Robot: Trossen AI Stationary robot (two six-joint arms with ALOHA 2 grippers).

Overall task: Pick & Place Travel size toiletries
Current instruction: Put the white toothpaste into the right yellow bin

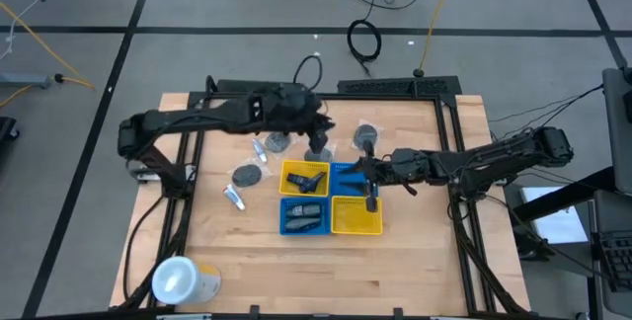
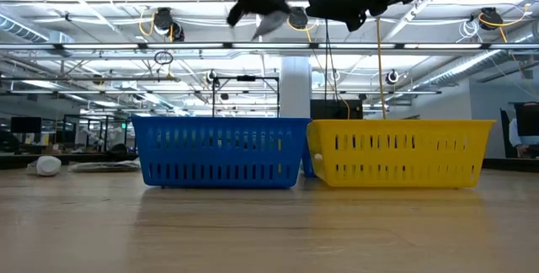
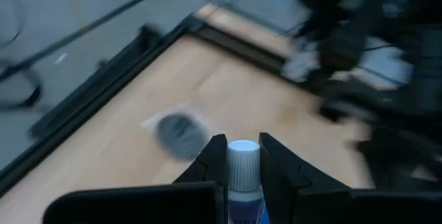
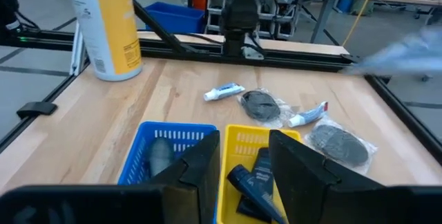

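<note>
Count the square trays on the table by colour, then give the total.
Blue trays: 2
Yellow trays: 2
Total: 4

A large open robotics lab or workshop: exposed ceiling trusses [image 2: 253, 45] with hanging lights, far rows of workstations [image 2: 84, 130], cables [image 1: 363, 39] strewn across grey taped floor [image 1: 247, 4] around the wooden bench [image 1: 425, 251].
</note>
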